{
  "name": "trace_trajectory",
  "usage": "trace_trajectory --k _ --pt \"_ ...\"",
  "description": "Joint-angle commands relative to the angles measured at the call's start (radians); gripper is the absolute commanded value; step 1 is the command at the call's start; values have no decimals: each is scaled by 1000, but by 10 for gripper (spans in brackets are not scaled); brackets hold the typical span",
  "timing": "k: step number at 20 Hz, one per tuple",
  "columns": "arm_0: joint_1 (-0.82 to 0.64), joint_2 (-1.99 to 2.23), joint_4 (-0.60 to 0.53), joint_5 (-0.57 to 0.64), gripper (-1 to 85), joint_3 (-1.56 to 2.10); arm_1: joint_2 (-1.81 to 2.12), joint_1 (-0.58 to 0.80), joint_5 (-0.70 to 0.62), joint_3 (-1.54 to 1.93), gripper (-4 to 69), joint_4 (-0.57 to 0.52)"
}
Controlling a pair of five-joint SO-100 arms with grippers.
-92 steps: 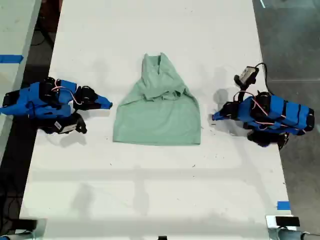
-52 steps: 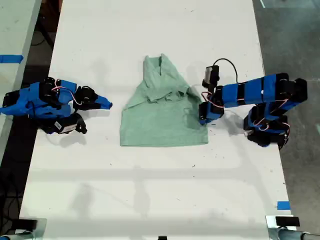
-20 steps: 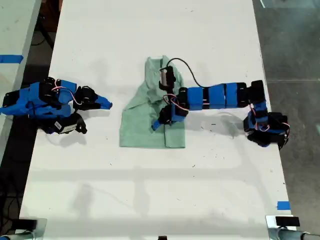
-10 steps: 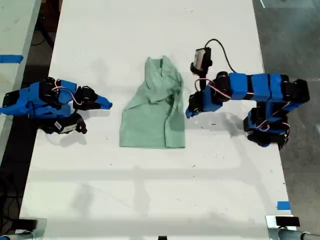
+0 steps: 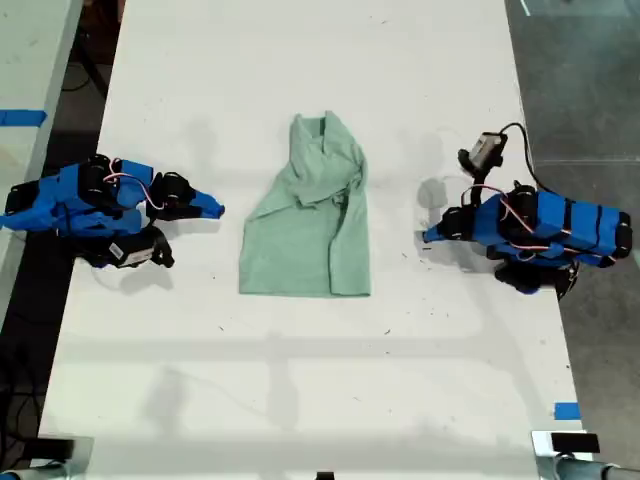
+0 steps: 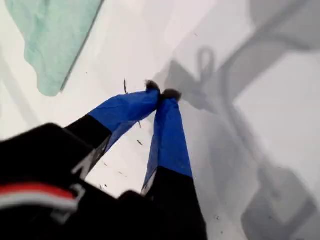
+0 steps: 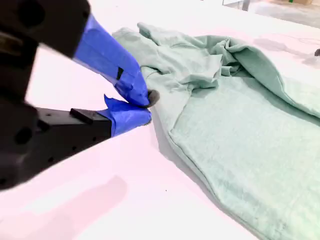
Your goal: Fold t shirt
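Observation:
The pale mint-green t shirt (image 5: pixel 310 235) lies flat mid-table, neck end toward the far edge, with its side on the exterior view's right folded over onto itself. My first gripper (image 5: pixel 428 237) rests shut and empty at the exterior view's right, a gap of bare table between it and the shirt. In the first wrist view its tips (image 6: pixel 161 93) touch each other, and a shirt corner (image 6: pixel 50 35) shows farther off. My second gripper (image 5: pixel 218 209) lies shut at the exterior view's left. Its tips (image 7: pixel 147 107) sit just short of the shirt's edge (image 7: pixel 240 110).
The white table (image 5: pixel 300 380) ends at dark floor on the exterior view's right. Blue tape marks (image 5: pixel 567 411) sit near that edge at the front. Another pale surface with blue tape (image 5: pixel 20 117) stands beyond the table's left edge in the exterior view.
The first arm took the shirt's edge at the exterior view's right, carried it leftward across the shirt, let go and drew back to rest. The second arm has not moved.

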Motion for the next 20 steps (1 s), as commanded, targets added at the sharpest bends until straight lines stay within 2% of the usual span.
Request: trace_trajectory --k 1,2,4,6,10,14,16,20 --pt "5 8 -2 8 0 6 61 -18 -29 49 19 -18" --pt "3 8 2 8 0 6 61 -6 -37 49 20 -18" --pt "6 8 0 8 0 6 61 -3 29 55 20 8" --pt "5 8 0 8 0 6 61 -28 40 81 21 -35" --pt "3 8 2 8 0 6 61 -52 97 84 22 -15" --pt "5 8 2 8 0 6 61 -60 104 84 19 -14" --pt "5 8 2 8 0 6 61 -58 107 84 -21 -15" --pt "5 8 2 8 0 6 61 -55 132 87 -19 -8"
